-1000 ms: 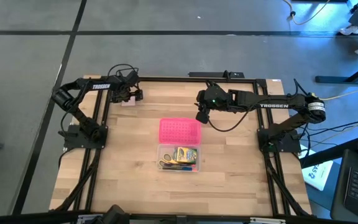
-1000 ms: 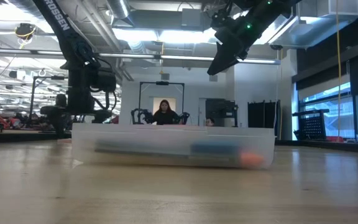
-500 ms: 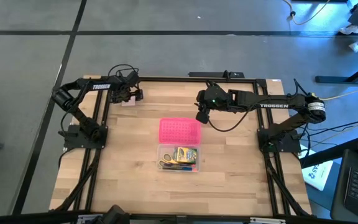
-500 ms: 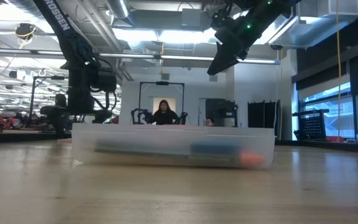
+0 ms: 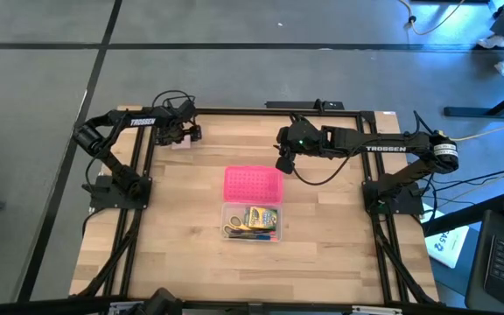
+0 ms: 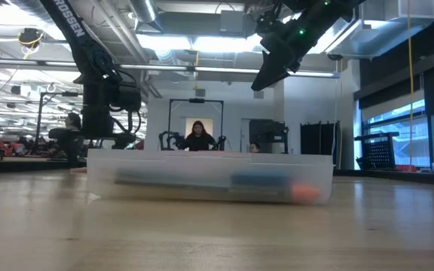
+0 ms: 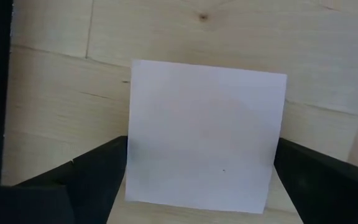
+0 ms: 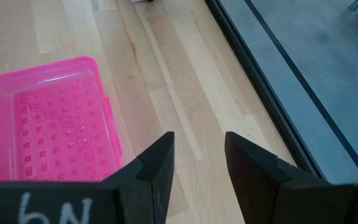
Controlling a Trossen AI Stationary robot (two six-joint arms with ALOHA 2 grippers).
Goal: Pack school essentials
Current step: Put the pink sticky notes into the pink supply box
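A pale pink square pad lies flat on the table near its far left corner. My left gripper is low over it, open, one finger at each side of the pad. The clear case sits mid-table and holds the yellow-green crayon box, the yellow-handled scissors and other small pieces. Its pink lid lies open on the far side. My right gripper hangs above the table just far-right of the lid, open by a narrow gap and empty. My left gripper holds still just above the pad with its fingers beside two opposite edges of the pad. Whether they touch the pad, I cannot tell. The pad lies flat on the table.
Bare wood lies around the case on all sides. The black table frame runs along the left and right edges. In the low view the case fills the middle, and a person sits far off in the room behind it.
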